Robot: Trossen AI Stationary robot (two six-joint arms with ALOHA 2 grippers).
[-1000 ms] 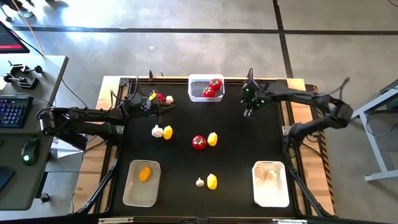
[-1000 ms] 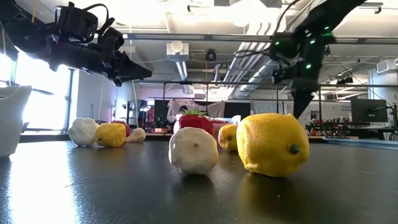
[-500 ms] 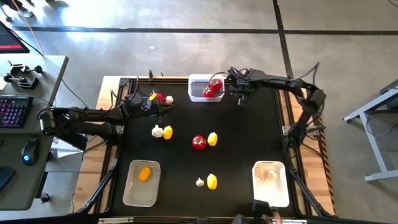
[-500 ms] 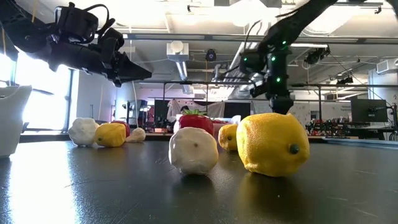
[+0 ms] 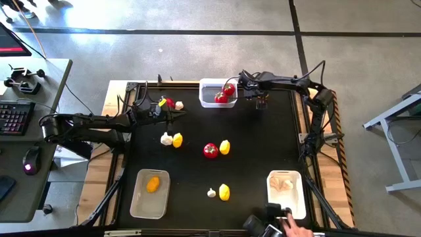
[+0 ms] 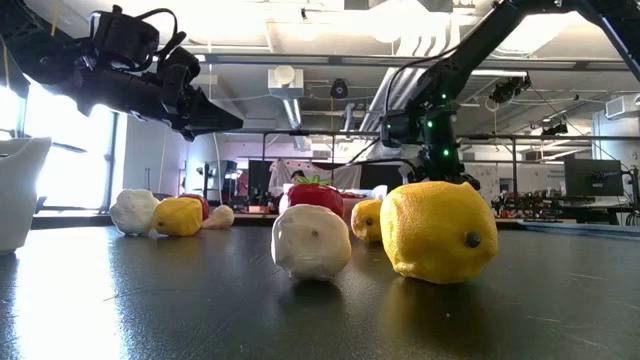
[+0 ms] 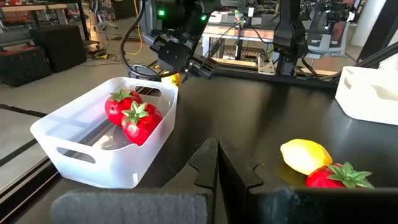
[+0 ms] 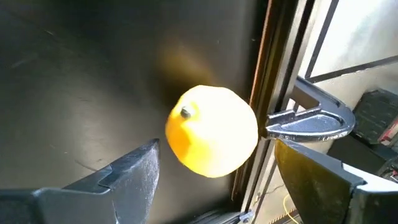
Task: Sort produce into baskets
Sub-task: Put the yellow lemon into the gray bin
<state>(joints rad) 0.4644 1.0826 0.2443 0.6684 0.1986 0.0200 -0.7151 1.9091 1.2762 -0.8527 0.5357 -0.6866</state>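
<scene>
**Right gripper spread around a lemon at the far edge of the table**

The right arm reaches across to the table's far edge, just beside the clear basket. Its fingers stand wide apart with the lemon between them, and neither finger appears to press on it. The lemon lies on the black table close to the edge rail. From above it is hidden under the gripper. The left wrist view catches only a sliver of yellow beyond the basket's far corner.

The clear basket holds two tomatoes.

The left gripper hangs over the far left part of the table. Its fingers are closed together with nothing between them. From above its tip is hard to tell from the dark table. A small cluster of a lemon, a tomato and a garlic bulb lies just beside it.

Loose pairs lie further along the table:
- a garlic bulb touching a lemon;
- a tomato beside a lemon;
- a small garlic bulb beside a lemon.

The beige-grey basket at the near left holds one lemon. The white basket at the near right holds garlic. A person's hand is cut off by the picture's bottom edge, just below the white basket.
</scene>
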